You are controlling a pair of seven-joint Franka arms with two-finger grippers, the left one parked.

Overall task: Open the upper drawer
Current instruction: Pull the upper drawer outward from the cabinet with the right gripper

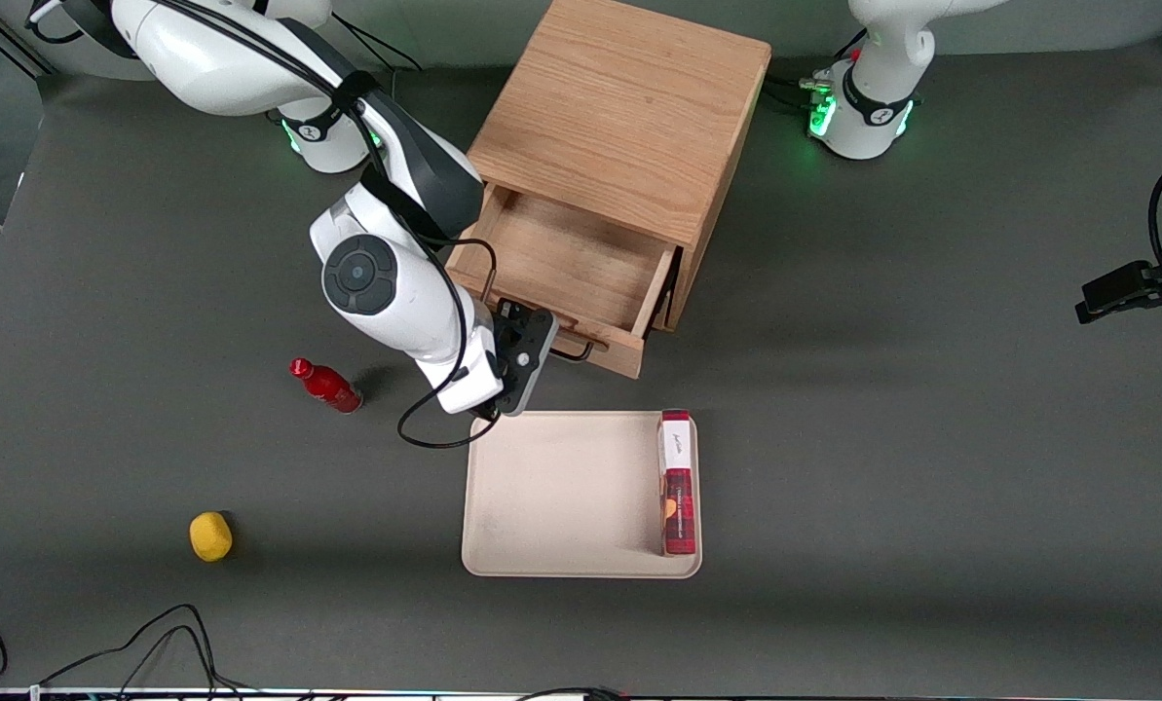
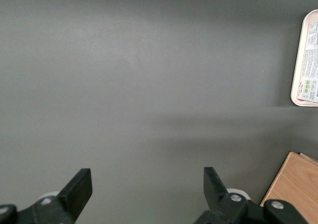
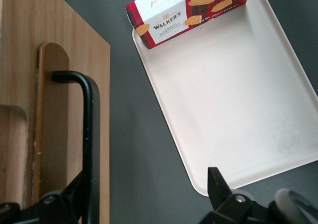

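Observation:
The upper drawer (image 1: 571, 263) of the oak cabinet (image 1: 619, 107) stands pulled out, its bare-wood box showing and nothing in it. Its thin black bar handle (image 1: 573, 351) is on the front board, facing the front camera. My right gripper (image 1: 514, 323) is at the working-arm end of that handle, just in front of the drawer front. In the right wrist view the gripper (image 3: 146, 186) is open wide. The handle bar (image 3: 88, 134) lies between the fingers, close against one fingertip (image 3: 74, 189), and the other fingertip (image 3: 216, 184) is over the tray's edge. The lower drawer is hidden.
A beige tray (image 1: 561, 497) lies in front of the drawer, nearer the front camera, with a red Walkers biscuit box (image 1: 677, 482) on its parked-arm edge; both show in the right wrist view (image 3: 233, 100) (image 3: 189, 13). A red bottle (image 1: 327, 386) and a yellow object (image 1: 210, 535) lie toward the working arm's end.

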